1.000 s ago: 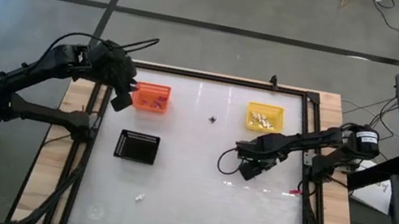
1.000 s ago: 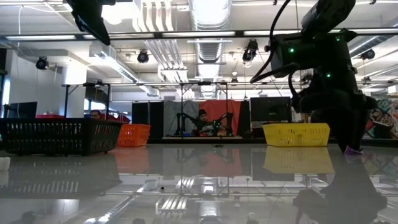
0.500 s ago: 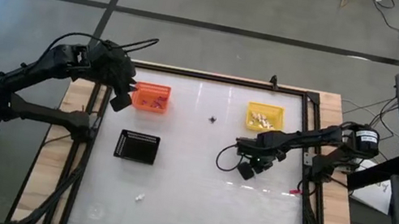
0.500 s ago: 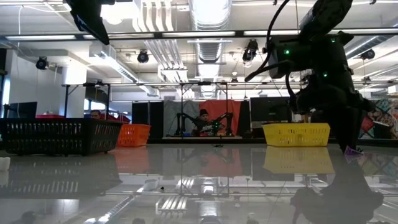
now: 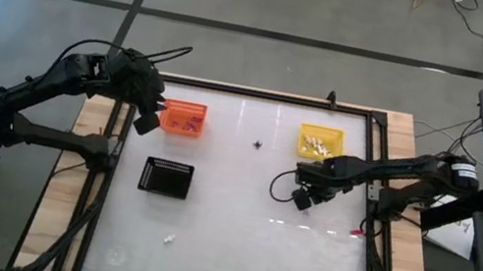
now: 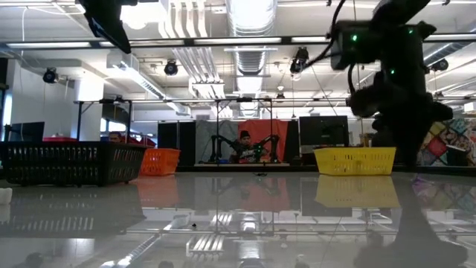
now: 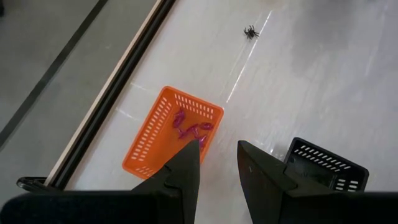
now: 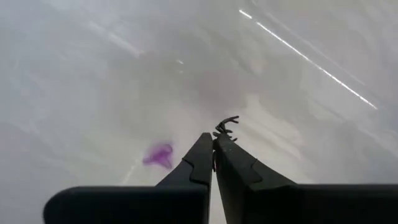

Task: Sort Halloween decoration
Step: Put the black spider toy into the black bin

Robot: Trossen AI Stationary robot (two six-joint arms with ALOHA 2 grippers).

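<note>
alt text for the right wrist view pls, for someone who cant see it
The right claw is shut on a small black spider trinket, whose legs stick out past the fingertips, above a glossy white table. A small purple trinket lies on the table beside the claw.

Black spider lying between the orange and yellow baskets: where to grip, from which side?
Grip the spider at its central body, coming straight down from above. It lies flat on the table with thin legs splayed all round, so no side looks better, and the legs seem too slight to pinch.
</note>
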